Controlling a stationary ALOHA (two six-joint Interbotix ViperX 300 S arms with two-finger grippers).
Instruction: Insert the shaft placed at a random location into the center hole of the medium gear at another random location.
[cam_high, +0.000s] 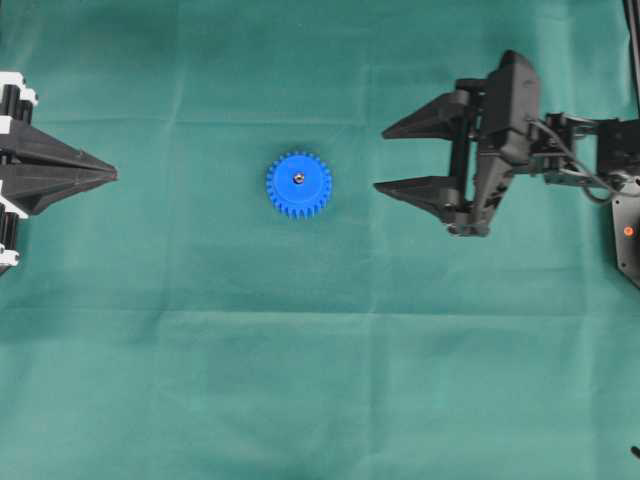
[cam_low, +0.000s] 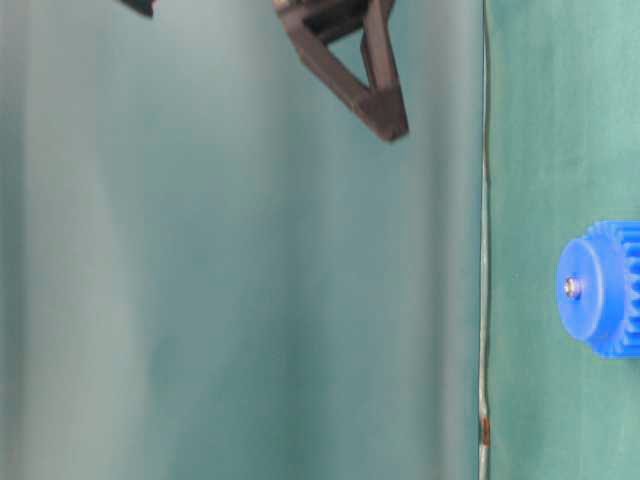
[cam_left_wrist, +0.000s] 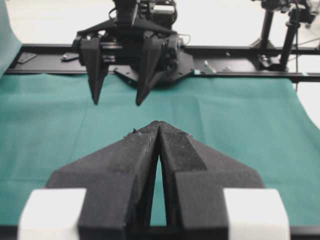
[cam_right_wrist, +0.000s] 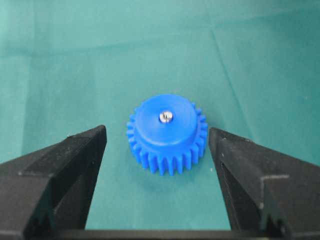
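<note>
Right gripper (cam_high: 378, 158) is hanging wide open and empty, well apart from the medium gear (cam_high: 298, 185) — the shaft (cam_right_wrist: 166, 116) is already sitting in the center hole, so insertion looks finished.

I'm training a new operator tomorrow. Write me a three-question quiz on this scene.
1. True or false: the shaft already sits in the gear.
2. Which tool is shut: A left, B right, C both?
3. Fill in: the gear lies on a ____ cloth.

Key: 1 true; 2 A, the right one stands wide open and holds nothing; 3 green.
</note>
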